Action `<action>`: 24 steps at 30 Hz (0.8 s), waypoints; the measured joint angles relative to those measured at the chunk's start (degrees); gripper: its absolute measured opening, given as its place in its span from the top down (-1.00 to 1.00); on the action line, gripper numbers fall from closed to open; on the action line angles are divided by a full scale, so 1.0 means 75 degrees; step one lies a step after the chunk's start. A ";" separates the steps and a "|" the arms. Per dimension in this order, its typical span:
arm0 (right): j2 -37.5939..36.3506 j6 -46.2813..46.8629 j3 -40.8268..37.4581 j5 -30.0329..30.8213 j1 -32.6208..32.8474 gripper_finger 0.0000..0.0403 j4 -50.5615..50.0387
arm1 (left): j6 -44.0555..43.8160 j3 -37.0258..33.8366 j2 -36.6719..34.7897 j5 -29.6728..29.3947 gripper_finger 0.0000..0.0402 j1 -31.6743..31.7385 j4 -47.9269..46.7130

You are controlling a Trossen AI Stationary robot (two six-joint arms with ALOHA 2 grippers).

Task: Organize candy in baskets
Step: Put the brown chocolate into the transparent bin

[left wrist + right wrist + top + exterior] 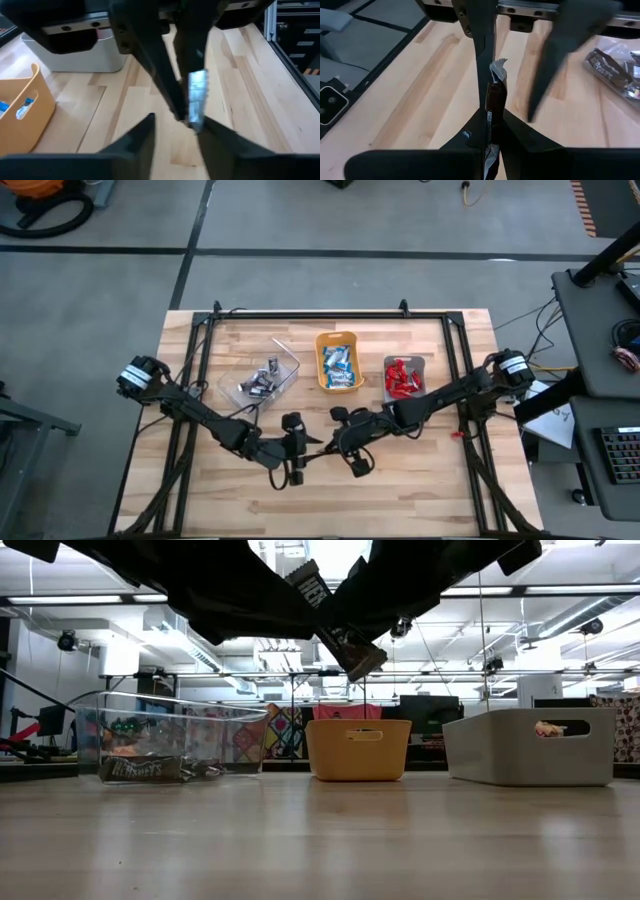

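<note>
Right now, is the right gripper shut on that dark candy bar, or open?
Shut. In the right wrist view the right gripper has both fingers pressed against the dark candy bar, held upright above the table. The left gripper faces it, open.

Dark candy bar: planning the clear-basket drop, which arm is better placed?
Left: the clear basket lies on its side, and the open left end effector brackets the bar the right end effector holds.

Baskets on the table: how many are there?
3, in a row: the clear basket nearest the left arm, the orange basket in the middle, the grey basket nearest the right arm.
</note>
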 joint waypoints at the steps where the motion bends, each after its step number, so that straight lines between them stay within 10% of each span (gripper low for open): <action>1: 0.0000 -0.0016 0.0000 0.0002 -0.0005 0.86 -0.0003 | 0.0000 0.0000 0.0000 0.0000 0.47 0.0000 0.0000; 6: 0.0003 -0.0018 0.0000 0.0175 -0.0029 0.86 -0.0032 | -0.0011 0.0000 0.0000 0.0015 0.94 -0.0008 -0.0003; 24: 0.0012 -0.0292 0.0006 0.0550 -0.0066 0.86 -0.0420 | -0.0122 0.0015 -0.0082 0.0263 0.61 -0.0025 -0.0171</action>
